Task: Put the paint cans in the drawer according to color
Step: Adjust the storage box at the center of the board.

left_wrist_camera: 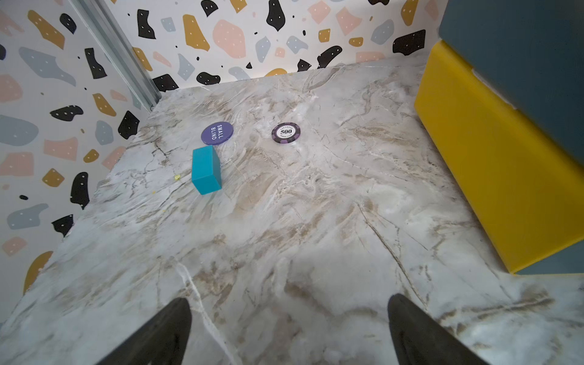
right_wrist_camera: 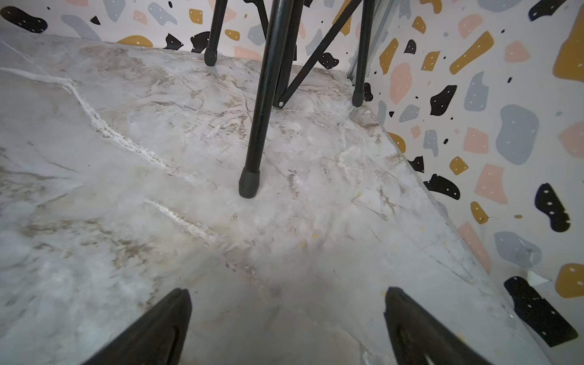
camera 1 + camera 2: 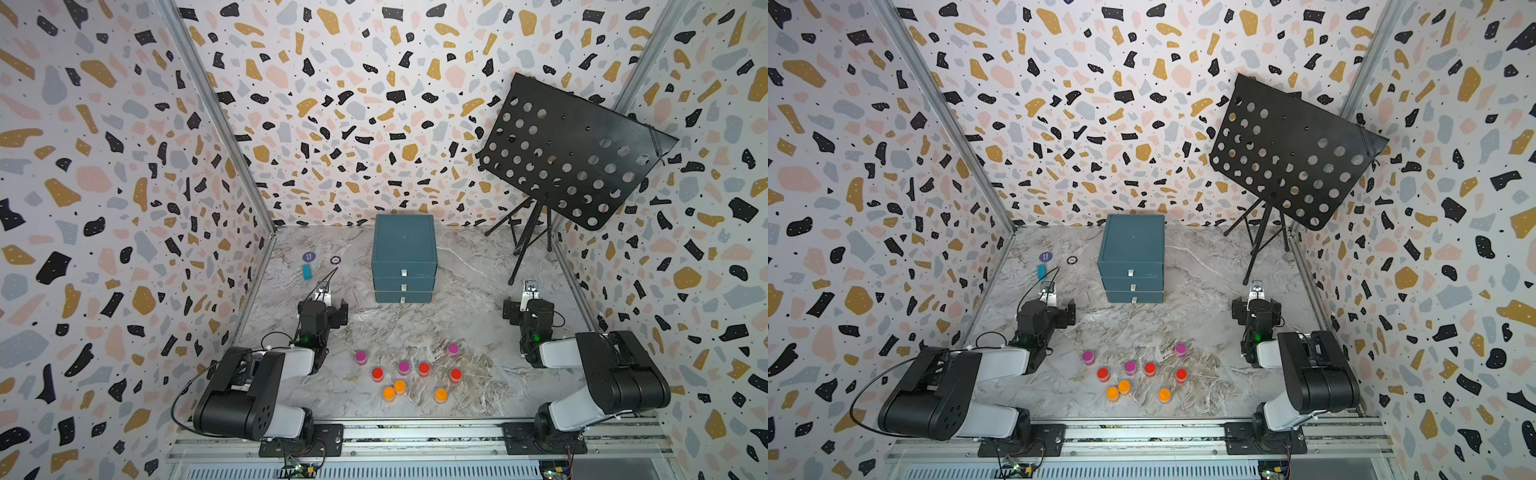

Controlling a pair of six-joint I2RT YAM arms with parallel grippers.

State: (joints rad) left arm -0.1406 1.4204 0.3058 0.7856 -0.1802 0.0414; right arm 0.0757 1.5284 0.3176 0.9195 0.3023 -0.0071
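Rail point(image 3: 415, 432) with both arm bases is closest, at 6 o'clock in both top views. Just past it, nine paint cans point(image 3: 403, 367) stand upright on the table point(image 3: 478, 291), at 6 o'clock of the tabletop between the arms. Red cans point(image 3: 424, 368), purple cans point(image 3: 361, 356) and orange cans point(image 3: 388, 392) are mixed together; two orange ones are touching or nearly so, the rest apart. They look scattered on purpose so colours need sorting. Drawer box point(image 3: 404, 249) is at 12 o'clock by the back wall, fronts toward the arms, all three drawers shut, white tabs point(image 3: 404, 273) showing. My read: nothing sorted yet, and a drawer needs pulling first. Left gripper point(image 1: 289, 301) has its fingers wide apart and empty, over bare table at 9 o'clock. It faces the blue disc point(image 1: 217, 133), poker chip point(image 1: 286, 132) and cyan block point(image 1: 206, 173) out at 10 o'clock. Right gripper point(image 2: 287, 293) is the same, spread and empty, at 3 o'clock, facing a leg of the music stand point(image 2: 249, 183). Both arms sit off to the sides, leaving cans and drawer fronts unblocked, which reads as a start pose.
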